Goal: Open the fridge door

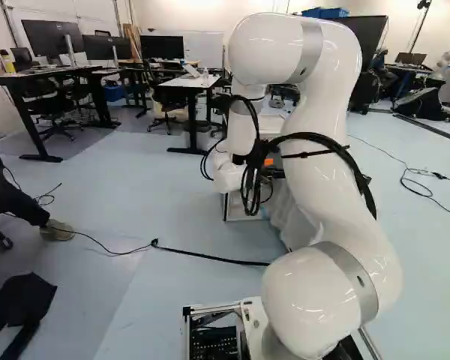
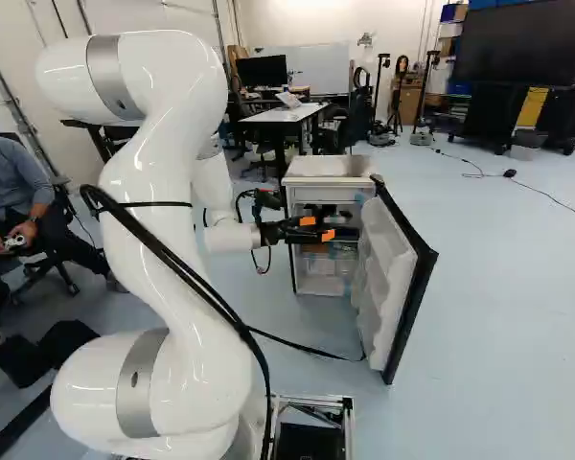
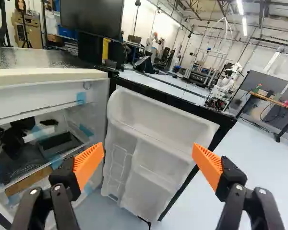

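Desks (image 1: 181, 82) are standing far back in the left base view, the arm (image 1: 322, 180) towering before them. In the right base view the fridge door (image 2: 388, 278) is hanging well open from the fridge (image 2: 326, 166) — any more is likely needing a gentle inner-face push. In the wrist view the gripper (image 3: 148, 155) is spreading its fingers wide, holding nothing; door shelves (image 3: 158, 179) could be snagging them — floor (image 3: 252, 167) is showing beyond.
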{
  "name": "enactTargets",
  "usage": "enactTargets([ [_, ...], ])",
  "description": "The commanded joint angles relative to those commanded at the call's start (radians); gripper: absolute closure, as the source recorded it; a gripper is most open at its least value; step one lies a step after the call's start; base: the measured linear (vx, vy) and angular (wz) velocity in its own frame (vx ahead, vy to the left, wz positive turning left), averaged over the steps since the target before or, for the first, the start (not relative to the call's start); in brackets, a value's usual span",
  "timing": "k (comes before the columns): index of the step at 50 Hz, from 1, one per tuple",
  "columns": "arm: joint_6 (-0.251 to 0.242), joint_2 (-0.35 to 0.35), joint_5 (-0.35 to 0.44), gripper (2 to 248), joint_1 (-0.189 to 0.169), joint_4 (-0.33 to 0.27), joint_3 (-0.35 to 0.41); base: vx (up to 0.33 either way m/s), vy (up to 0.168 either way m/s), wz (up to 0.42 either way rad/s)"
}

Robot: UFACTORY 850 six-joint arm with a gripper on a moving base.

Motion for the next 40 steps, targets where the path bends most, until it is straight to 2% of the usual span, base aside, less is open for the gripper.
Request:
enactTargets([
  [20, 0.012, 0.031, -0.019, 3, -0.007, -0.047, 0.021, 0.0, 0.0, 0.0],
  [40, 0.035, 0.092, -0.056, 3, -0.022, -0.138, 0.062, 0.0, 0.0, 0.0],
])
